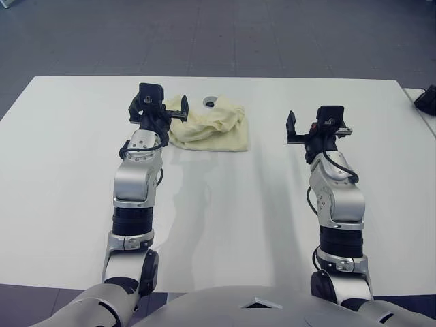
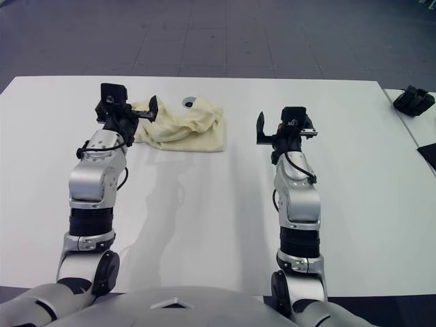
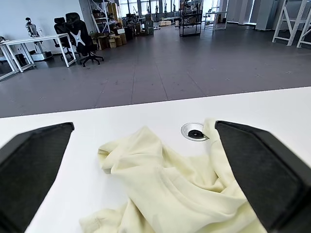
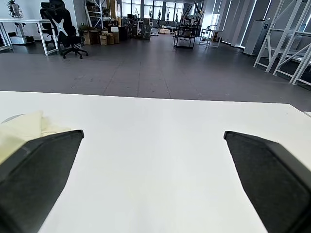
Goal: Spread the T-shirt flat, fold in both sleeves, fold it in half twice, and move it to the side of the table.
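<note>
White table (image 1: pixel 218 204): crumpled pale-yellow cloth T-shirt (image 1: pixel 211 126) at 11 o'clock, apparently no step yet done; left end effector (image 1: pixel 161 107) and right end effector (image 1: pixel 317 127) both apart, empty.

A round metal grommet (image 3: pixel 195 131) is lying far ahead; black office chairs (image 3: pixel 80 39) are standing on the grey floor (image 3: pixel 194 68).

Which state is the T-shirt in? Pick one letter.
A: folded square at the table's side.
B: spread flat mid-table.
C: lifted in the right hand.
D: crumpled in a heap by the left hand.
D: the T-shirt lies bunched and wrinkled on the table, right by the open left hand.
</note>
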